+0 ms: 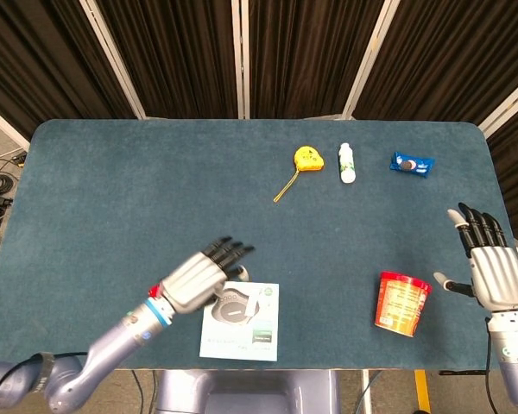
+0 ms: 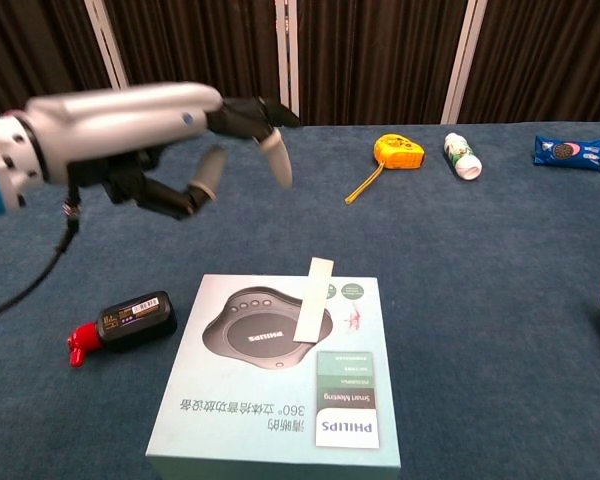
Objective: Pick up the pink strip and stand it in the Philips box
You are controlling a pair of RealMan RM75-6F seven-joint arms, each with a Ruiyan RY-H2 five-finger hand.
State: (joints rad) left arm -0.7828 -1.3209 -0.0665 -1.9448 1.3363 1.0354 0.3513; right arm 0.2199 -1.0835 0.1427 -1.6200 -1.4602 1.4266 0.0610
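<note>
So right now the left hand [image 2: 150,125] hangs in the upper left of the chest view, above the table, fingers loosely apart and curled a bit downward, holding nothing. In the head view it sits at the lower left, partly covering the far-left corner of the Philips box [image 1: 240,321]. The pink strip [image 2: 313,300] is a pale narrow piece in the lower middle of the chest view, resting on the box top across the printed picture of the round grey device; it looks like it leans or stands tilted there, but I honestly can't tell if it's upright in a slot or just lying on the lid. The hand is well apart from it, not touching. Left of the box in the chest view there's a small black gadget with a red end [image 2: 123,325] on the blue table [image 2: 460,270]. The right hand [image 1: 491,267] shows only in the head view, at the far right edge, fingers spread wide and pointing up the frame, palm empty, just right of a red and orange cup [image 1: 401,303]. Along the top of the chest view sit a yellow tape measure [image 2: 397,151] with its tape pulled out, a small white bottle [image 2: 461,156] lying down, and a blue snack packet [image 2: 571,151].
</note>
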